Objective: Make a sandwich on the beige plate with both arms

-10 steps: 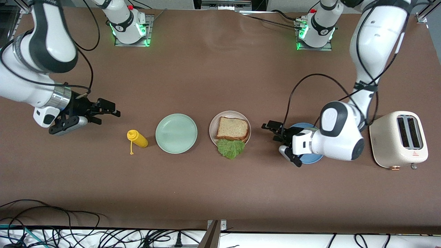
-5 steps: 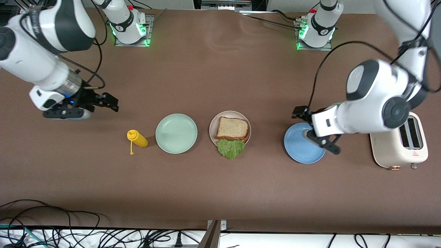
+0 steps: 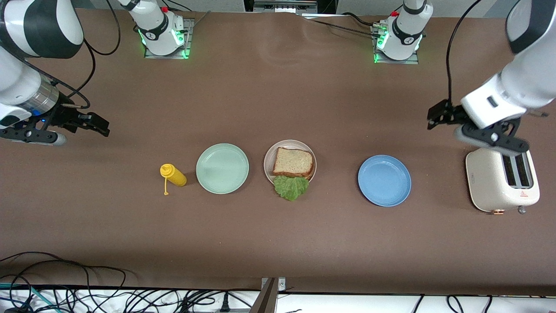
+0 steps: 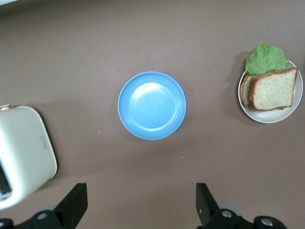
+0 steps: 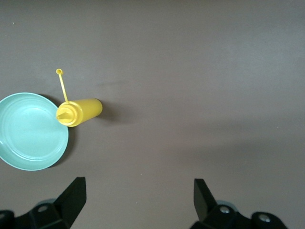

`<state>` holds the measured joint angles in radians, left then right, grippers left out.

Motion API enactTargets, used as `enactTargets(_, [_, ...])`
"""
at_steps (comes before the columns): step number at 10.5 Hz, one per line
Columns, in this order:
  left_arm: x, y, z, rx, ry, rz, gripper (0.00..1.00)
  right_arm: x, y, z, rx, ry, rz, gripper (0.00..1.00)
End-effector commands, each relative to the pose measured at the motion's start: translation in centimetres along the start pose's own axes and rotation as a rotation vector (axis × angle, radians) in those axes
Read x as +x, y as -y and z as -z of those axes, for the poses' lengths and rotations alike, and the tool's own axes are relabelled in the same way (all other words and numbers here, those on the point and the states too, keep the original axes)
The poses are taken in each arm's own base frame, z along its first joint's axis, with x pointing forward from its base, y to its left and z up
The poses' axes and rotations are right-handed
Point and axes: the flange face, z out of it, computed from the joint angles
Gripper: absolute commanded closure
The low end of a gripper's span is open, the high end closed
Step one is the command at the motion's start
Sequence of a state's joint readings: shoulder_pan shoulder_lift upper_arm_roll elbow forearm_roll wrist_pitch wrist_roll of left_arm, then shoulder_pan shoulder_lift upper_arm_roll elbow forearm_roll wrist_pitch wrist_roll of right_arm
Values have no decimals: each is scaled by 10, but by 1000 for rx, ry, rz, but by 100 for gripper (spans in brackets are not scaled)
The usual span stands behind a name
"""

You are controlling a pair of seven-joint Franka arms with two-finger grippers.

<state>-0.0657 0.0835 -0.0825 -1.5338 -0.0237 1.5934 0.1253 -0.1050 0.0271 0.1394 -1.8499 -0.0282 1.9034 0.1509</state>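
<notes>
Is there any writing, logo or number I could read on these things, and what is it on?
Toaster: a small red triangle sign with a red line of print under it, too small to read.
Arm bases: a small round dark mark on each, not readable.
Plates, bottle, sandwich: no text.

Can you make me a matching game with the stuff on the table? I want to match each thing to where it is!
Things:
1. brown bread sandwich with green lettuce
2. yellow squeeze bottle
3. cream toaster
4. round blue plate

Places:
A. beside the mint-green plate
B. at the left arm's end of the table
C. on the round beige plate
D. between the beige plate and the toaster

Pairs: 1-C, 2-A, 3-B, 4-D
</notes>
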Motion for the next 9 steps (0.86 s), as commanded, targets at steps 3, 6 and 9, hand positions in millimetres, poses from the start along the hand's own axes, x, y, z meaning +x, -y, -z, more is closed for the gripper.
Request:
enactTargets(3, [-52,19,20,89,-22,66,0,-19,-9,33,-28,11,-13,0])
enactTargets(6, [-54,20,27,75,-3,78,0,-13,-5,94,-6,32,-21,0])
enactTargets(9, [-50,25,31,16,20,104,0,-19,0,105,29,25,-54,0])
